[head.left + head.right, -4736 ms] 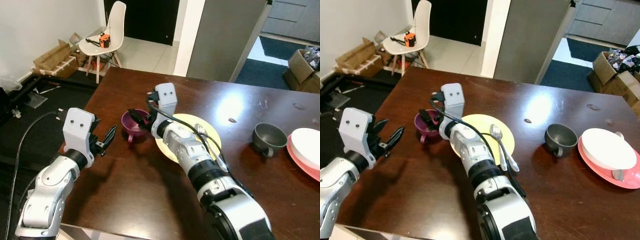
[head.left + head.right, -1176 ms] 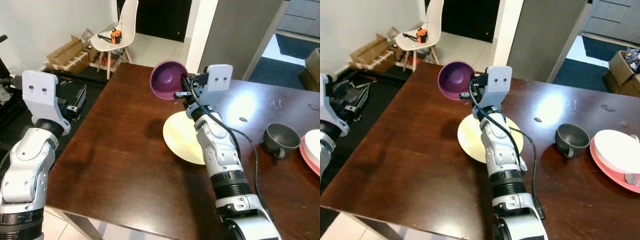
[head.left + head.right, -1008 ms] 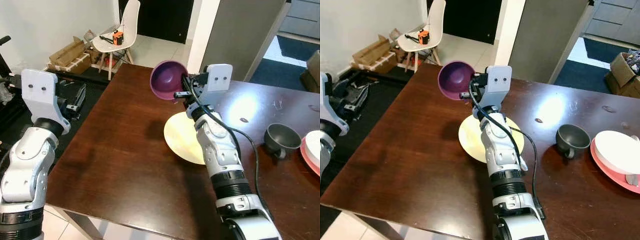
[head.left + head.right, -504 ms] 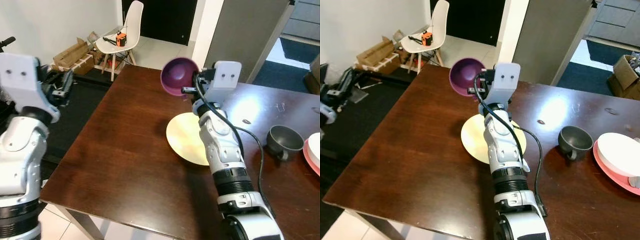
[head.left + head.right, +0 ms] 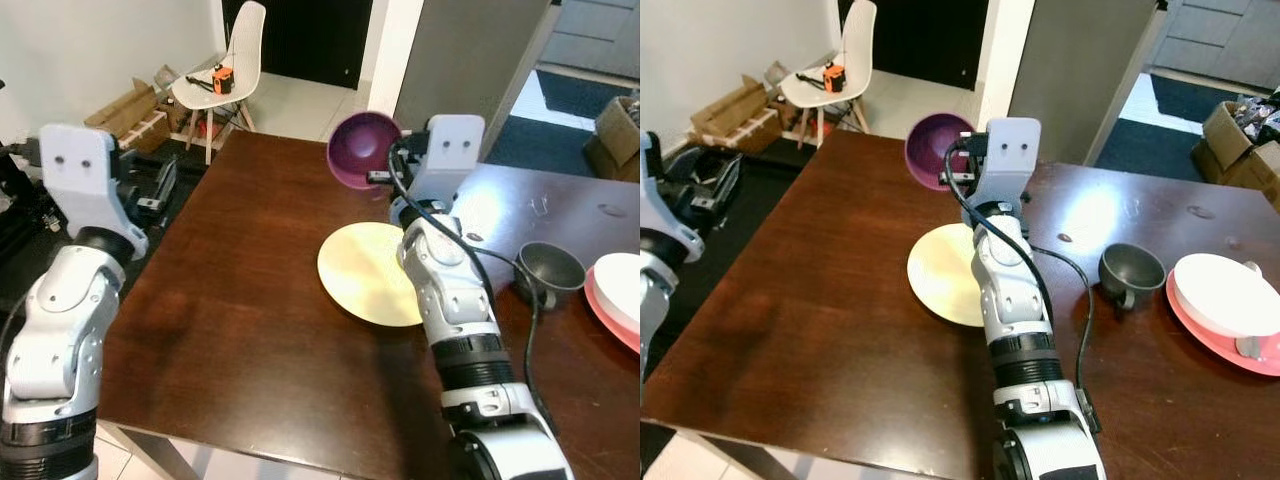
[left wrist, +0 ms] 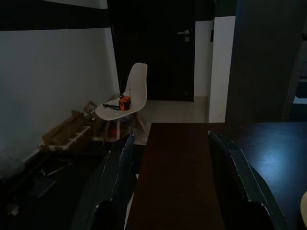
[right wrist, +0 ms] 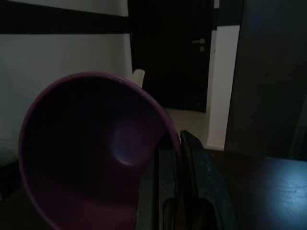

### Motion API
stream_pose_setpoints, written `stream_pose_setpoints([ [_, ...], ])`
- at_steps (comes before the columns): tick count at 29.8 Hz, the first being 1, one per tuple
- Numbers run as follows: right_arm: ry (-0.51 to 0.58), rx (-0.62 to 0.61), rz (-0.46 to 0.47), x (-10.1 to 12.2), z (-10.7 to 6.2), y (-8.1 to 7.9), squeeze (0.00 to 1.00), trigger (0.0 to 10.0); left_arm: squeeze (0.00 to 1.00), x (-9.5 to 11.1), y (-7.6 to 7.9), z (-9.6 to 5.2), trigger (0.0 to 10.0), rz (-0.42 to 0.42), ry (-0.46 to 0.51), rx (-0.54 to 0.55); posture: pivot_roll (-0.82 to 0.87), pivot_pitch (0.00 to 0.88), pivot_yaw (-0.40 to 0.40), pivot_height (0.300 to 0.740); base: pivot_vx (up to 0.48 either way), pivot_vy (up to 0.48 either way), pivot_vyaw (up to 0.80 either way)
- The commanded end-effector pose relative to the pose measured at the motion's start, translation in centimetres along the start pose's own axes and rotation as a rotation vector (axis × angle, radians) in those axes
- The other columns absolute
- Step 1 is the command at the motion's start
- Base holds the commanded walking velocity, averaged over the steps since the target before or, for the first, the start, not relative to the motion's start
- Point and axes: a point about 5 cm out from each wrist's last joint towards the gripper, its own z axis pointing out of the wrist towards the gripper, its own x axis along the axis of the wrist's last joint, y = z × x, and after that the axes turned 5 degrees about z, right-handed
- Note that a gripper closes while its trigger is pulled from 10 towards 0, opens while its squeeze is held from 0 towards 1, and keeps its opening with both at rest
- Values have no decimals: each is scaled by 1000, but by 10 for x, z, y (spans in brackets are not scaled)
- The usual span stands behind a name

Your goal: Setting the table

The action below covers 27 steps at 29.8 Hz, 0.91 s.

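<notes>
Purple cup (image 5: 362, 150): rim pinched between closed fingers of right gripper (image 7: 180, 158), held tilted in the air above dark table (image 5: 250, 300), beyond yellow plate (image 5: 368, 272). Left gripper (image 6: 170, 182): fingers spread wide, holding nothing. No legible writing

The right arm reaches up and forward over the far part of the table, its forearm nearly upright, and the right gripper (image 5: 385, 168) is clamped on the rim of a purple cup (image 5: 360, 150) held tilted in the air. The left arm is raised at the left, off the table's edge, with the left gripper (image 6: 169, 182) parted and holding nothing.
</notes>
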Motion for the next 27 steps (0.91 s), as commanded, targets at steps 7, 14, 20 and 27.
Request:
stream_pose_setpoints([
  [7, -16, 9, 60, -5, -8, 0, 0, 10000, 0, -7, 9, -2, 10000, -20, -35, -51, 97, 35, 43, 740, 0, 0, 0],
  [14, -50, 35, 178, -12, -15, -2, 0, 10000, 0, -11, 12, -3, 10000, -12, -53, -61, 94, 27, 44, 740, 0, 0, 0],
  [20, -55, 25, 220, -14, -16, 1, 0, 10000, 0, -13, 13, -3, 10000, -14, -55, -65, 95, 18, 45, 740, 0, 0, 701],
  [27, -55, 39, 237, -14, -16, 0, 0, 10000, 0, -14, 15, -3, 10000, -13, -57, -72, 94, 15, 48, 740, 0, 0, 782],
])
